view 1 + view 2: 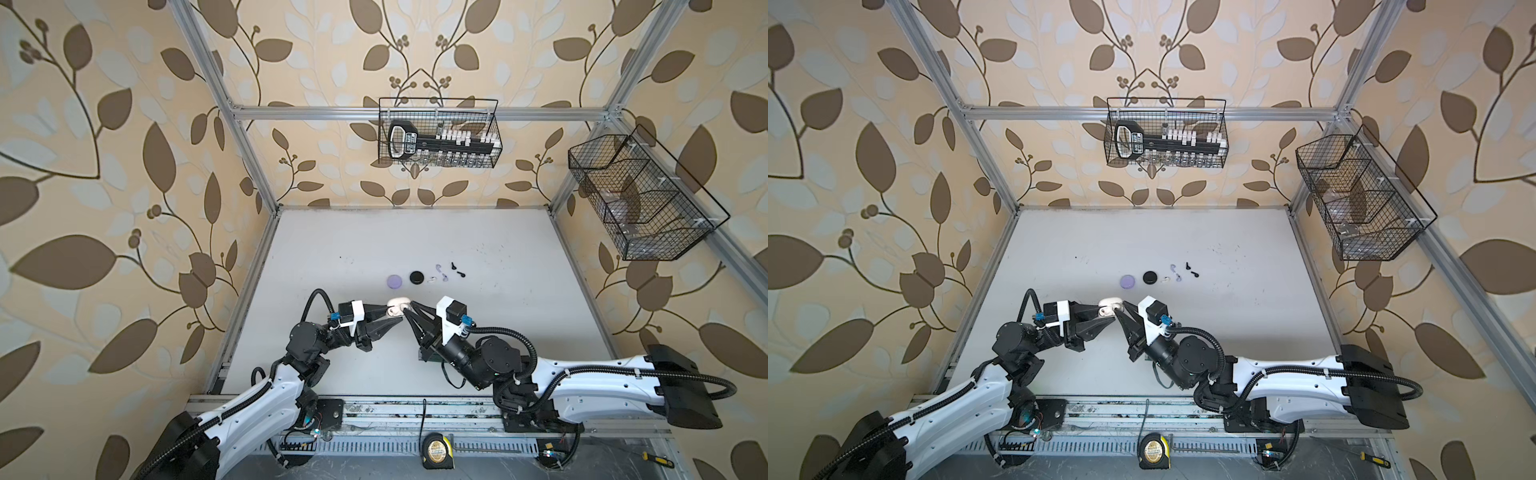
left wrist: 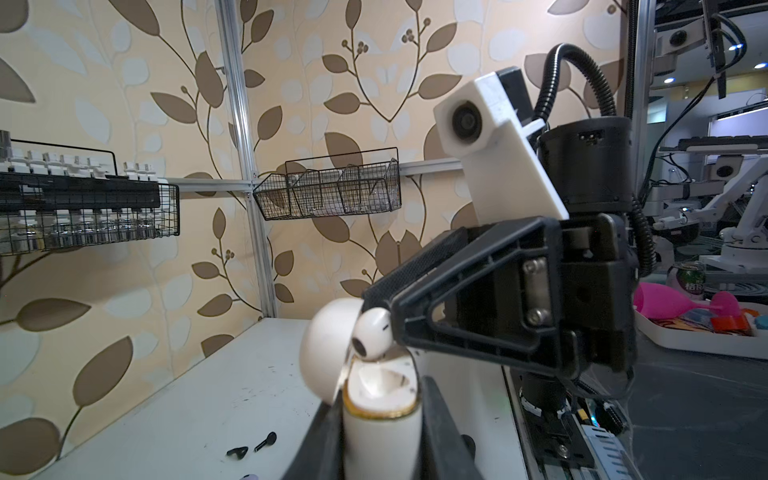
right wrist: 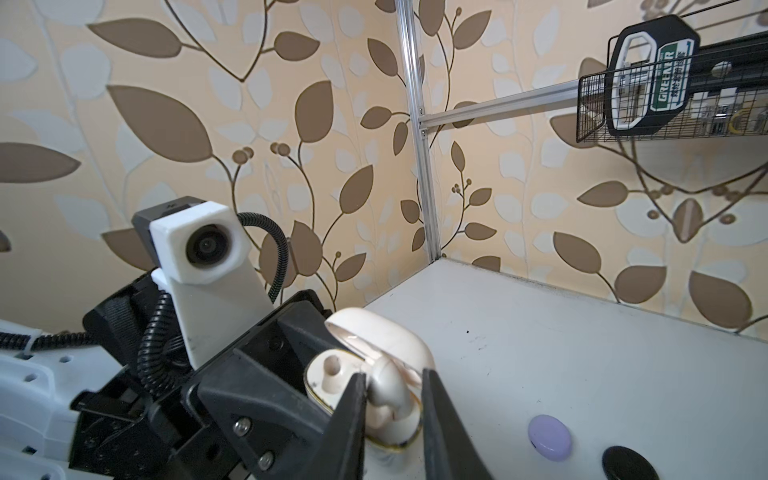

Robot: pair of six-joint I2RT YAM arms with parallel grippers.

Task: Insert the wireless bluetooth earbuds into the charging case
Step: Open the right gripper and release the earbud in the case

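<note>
Tiny white stemmed plastic earbud (image 3: 388, 390), between right gripper's part-open fingers, stands stem-down over open white charging case (image 2: 380, 440) clamped in left gripper (image 2: 380, 395).

Bright even light, soft shadows, warped edges

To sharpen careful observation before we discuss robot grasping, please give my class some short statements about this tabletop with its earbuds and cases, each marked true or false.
1. The left gripper clamps the white oval plastic charging case, lid open. True.
2. The right gripper is shut. False: its fingers stand part open around a white stemmed plastic earbud at the case's opening.
3. The round lavender plastic case lies open. False: it lies shut on the pale table.
4. Two black stemmed plastic earbuds lie on the table. True.
</note>
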